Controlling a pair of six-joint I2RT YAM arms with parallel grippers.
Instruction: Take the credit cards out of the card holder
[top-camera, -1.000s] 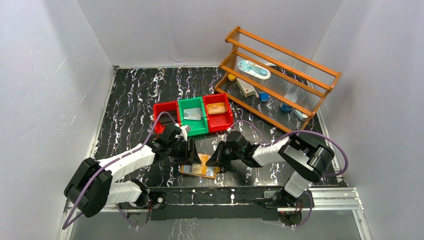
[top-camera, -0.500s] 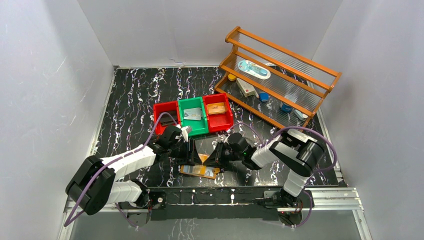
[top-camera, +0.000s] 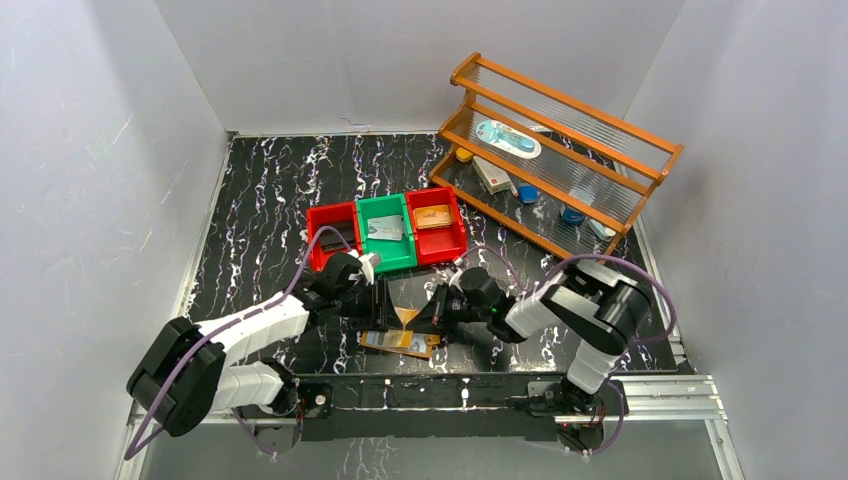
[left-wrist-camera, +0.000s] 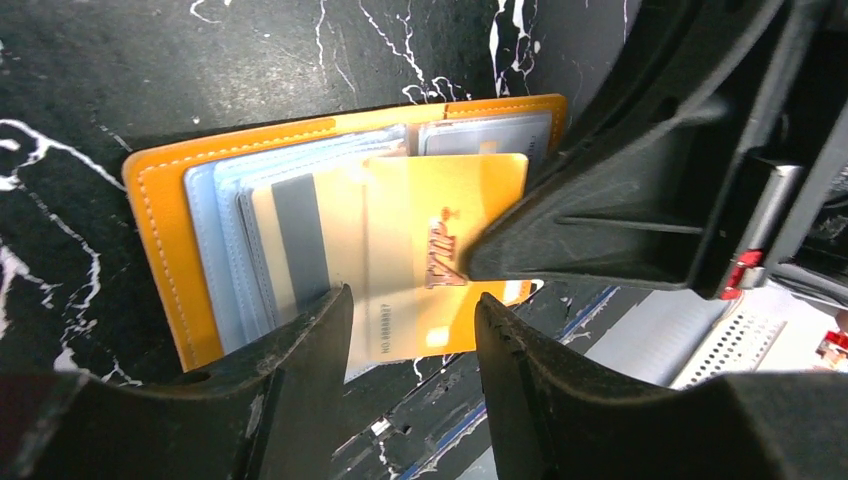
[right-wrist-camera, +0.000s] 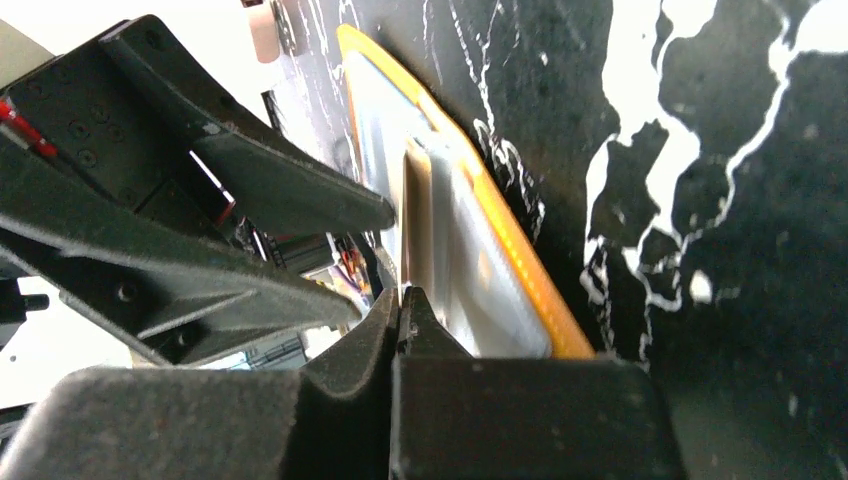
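The tan-orange card holder lies open near the table's front edge, its pale blue pockets facing up. A gold credit card sticks halfway out of a pocket, and my right gripper is shut on its outer edge. That card appears edge-on in the right wrist view and tilted up from above. A grey credit card stays in the far pocket. My left gripper stands open over the holder's near edge, its fingers either side of the gold card's corner.
Behind the arms sit a red bin, a green bin with a grey card in it, and a second red bin holding a brown case. A wooden rack with small items stands at the back right.
My right gripper has shut on the gold card's edge. The left gripper's jaws have narrowed a little. Both arms sit slightly closer over the holder.
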